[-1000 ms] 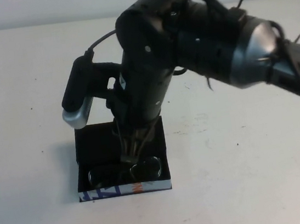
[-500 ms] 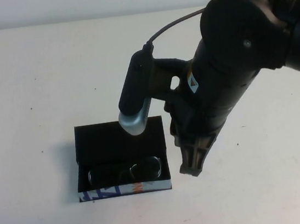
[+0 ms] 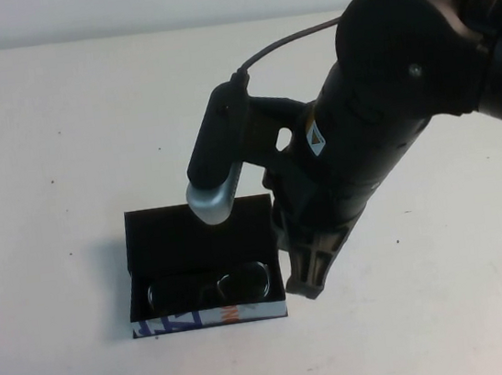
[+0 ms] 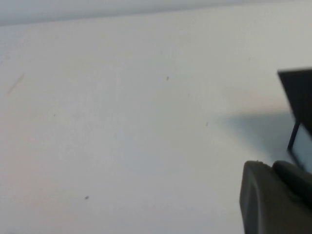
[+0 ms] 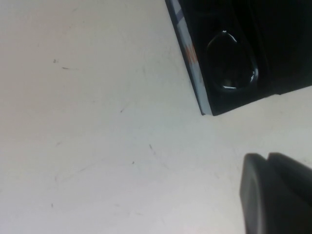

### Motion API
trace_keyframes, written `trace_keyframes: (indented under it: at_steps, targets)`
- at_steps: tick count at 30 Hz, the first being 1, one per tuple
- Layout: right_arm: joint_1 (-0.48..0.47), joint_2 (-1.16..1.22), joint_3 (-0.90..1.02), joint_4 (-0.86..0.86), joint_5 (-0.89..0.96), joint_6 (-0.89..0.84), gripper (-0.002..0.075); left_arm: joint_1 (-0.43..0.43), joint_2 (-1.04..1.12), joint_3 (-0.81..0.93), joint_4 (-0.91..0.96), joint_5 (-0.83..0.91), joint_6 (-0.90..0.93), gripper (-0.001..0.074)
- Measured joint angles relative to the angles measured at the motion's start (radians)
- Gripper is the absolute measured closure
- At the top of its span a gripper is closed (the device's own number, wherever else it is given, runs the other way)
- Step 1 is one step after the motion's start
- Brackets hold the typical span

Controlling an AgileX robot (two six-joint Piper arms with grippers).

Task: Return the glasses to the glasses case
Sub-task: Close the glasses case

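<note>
The black glasses case lies open on the white table, lid flap laid back, patterned front edge towards me. The dark glasses lie inside it along the front. My right gripper is shut and empty, pointing down just off the case's right front corner. In the right wrist view its tips hover over bare table beside the case corner, with one lens showing. My left gripper shows only in its wrist view, shut and empty over the table, a black part of the case beyond it.
The white tabletop stretches all around the case. The bulky right arm and its wrist camera hang over the case's back right part. A pale wall runs along the table's far edge.
My right gripper has come off the glasses, which stay in the case. It swung to the right of the case, then edged back a little towards the case's right side.
</note>
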Motion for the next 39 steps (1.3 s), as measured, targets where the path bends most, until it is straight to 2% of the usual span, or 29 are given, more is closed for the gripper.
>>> trace_keyframes:
  at_steps: [6, 10, 14, 18, 21, 29, 32, 35, 39]
  targets:
    - [0.0, 0.007, 0.0, 0.002, -0.008, 0.0, 0.0737, 0.0, 0.0, 0.0, -0.275, -0.162, -0.168, 0.0735]
    - [0.0, 0.023, 0.0, 0.022, -0.008, 0.0, 0.0737, 0.0, 0.0, 0.0, -0.331, -0.221, -0.197, 0.0735]
    - [0.0, 0.033, 0.0, 0.028, -0.01, 0.001, 0.0737, 0.0, 0.02, -0.031, -0.4, -0.117, -0.205, 0.0735]
    - [0.0, 0.036, 0.0, 0.028, -0.016, 0.017, 0.0737, 0.0, 0.168, -0.133, -0.445, 0.045, -0.19, 0.0735]
    - [0.0, 0.036, 0.0, 0.022, -0.018, 0.041, 0.0737, 0.0, 0.343, -0.252, -0.487, 0.191, -0.085, 0.0735]
    - [-0.041, 0.036, 0.0, 0.035, -0.026, 0.112, 0.0737, 0.0, 0.888, -0.523, -0.699, 0.572, 0.397, 0.0735]
    - [-0.079, 0.036, 0.0, 0.049, -0.056, 0.135, 0.0737, -0.002, 1.035, -0.53, -0.85, 0.589, 0.595, 0.0735]
    - [-0.119, 0.038, 0.0, 0.079, -0.105, 0.164, 0.0737, -0.041, 1.152, -0.524, -0.974, 0.548, 0.758, 0.0735]
    - [-0.161, 0.052, 0.0, 0.128, -0.163, 0.178, 0.0737, -0.172, 1.273, -0.518, -1.09, 0.407, 0.92, 0.0735]
